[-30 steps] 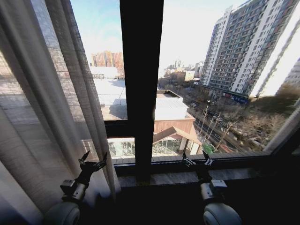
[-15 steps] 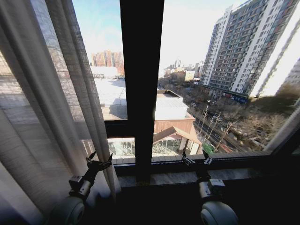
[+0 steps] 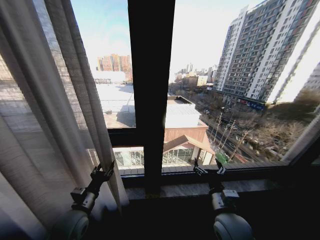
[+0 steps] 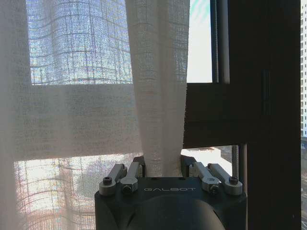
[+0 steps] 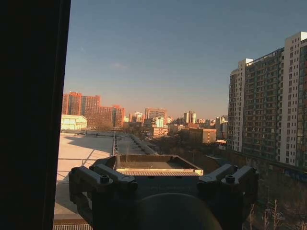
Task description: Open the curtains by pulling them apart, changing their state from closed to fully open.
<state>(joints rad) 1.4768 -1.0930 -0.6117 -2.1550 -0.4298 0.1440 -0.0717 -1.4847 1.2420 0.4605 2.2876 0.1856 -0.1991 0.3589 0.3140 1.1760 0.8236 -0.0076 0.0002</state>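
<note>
Sheer curtains point(image 4: 158, 86), "GALBOT"-marked left hand point(image 4: 163, 168)

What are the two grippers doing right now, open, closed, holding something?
Left gripper: closing on the curtain's inner edge fold.
Right gripper: open, holding nothing, by the window sill.

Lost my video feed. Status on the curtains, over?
Left gripper closing on left curtain edge, panel bunched left. Right gripper open, empty, low at the sill. Window frame between them; nothing blocking.
</note>
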